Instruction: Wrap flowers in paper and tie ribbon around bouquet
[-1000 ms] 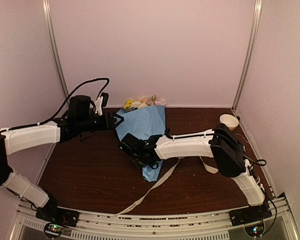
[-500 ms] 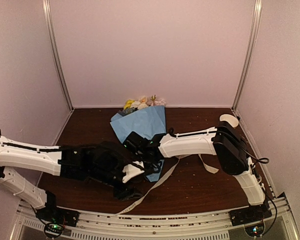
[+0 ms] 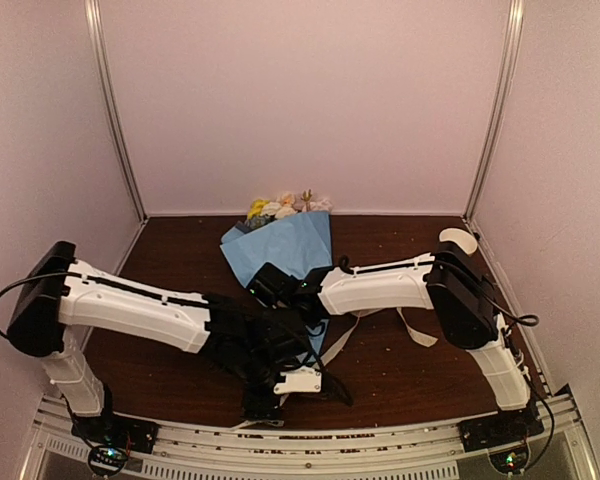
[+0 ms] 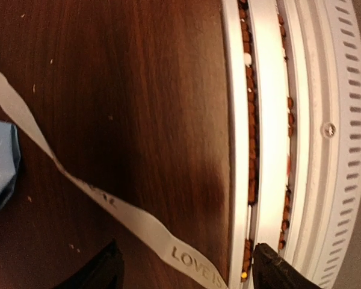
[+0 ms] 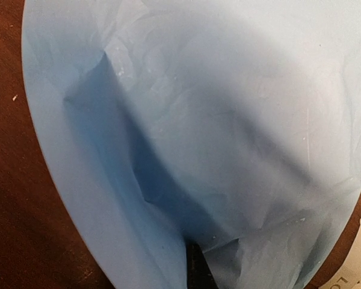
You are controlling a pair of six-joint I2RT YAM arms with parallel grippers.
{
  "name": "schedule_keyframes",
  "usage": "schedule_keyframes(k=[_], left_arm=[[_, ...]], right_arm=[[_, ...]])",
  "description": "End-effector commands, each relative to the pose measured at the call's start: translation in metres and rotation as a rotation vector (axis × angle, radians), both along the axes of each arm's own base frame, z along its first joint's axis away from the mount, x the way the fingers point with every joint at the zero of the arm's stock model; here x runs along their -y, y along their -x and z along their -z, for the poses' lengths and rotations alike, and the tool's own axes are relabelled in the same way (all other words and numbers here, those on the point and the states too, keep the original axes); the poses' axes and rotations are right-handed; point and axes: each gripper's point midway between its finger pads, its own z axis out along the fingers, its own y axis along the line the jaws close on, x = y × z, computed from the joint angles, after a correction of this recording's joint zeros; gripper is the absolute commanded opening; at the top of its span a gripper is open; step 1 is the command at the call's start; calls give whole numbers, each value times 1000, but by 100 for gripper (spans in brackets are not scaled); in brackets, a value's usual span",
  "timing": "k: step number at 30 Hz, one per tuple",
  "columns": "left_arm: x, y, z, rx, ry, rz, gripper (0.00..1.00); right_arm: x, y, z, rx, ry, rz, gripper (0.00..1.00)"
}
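The bouquet (image 3: 282, 252) lies at the back middle of the table, a light blue paper cone with the flowers (image 3: 285, 207) showing at its far, wide end. My right gripper (image 3: 272, 289) sits at the cone's narrow near end. In the right wrist view the paper (image 5: 186, 120) fills the picture and folds around the shut gripper (image 5: 195, 268), which pinches it. The ribbon (image 4: 138, 226), cream with dark lettering, runs slantwise over the wood to the front rail. My left gripper (image 4: 189, 274) hangs open over it, one finger on each side and neither touching. From above, the left gripper (image 3: 295, 395) is near the front edge, and the ribbon (image 3: 338, 340) trails from under the cone.
A white scalloped bowl (image 3: 458, 241) stands at the back right corner. The metal front rail (image 4: 271, 120) with small brown bits in its groove runs just beside my left gripper. A loop of ribbon (image 3: 417, 332) lies under the right arm.
My left arm has swung from the bouquet's left side down to the table's front edge over the ribbon, and its jaws have spread wider. The right arm has hardly moved.
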Motion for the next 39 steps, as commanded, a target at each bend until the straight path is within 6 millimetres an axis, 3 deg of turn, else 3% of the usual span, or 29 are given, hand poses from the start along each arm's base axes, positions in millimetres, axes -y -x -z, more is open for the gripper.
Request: schedule_keyframes(k=[1,6,11,17,20,25,31,39], left_arm=[[-10,4,34,-75,-263,52,79],[-8,8,39,-109,-289,61,72],[-14,-2,38,-49,-296,12,34],[-28,-32,32,130,-300,-113,18],[-34,-43,28,199,-269,-159,0],[-50,-72,16,326,-218,-320,0],[-79,-96,39,125,-144,-610,0],[-97,-139,48,-13,-4,-899,0]], right_arm=[[14,-6,-2,4,25,27,0],[16,-7,-4,12,33,24,0],[15,-7,-13,13,22,15,0],[18,-10,-30,30,11,14,0],[18,-10,-32,25,2,10,0],[17,-9,-35,20,0,-4,0],[22,-15,-54,32,-17,2,0],[23,-21,-83,-3,-96,-23,0]])
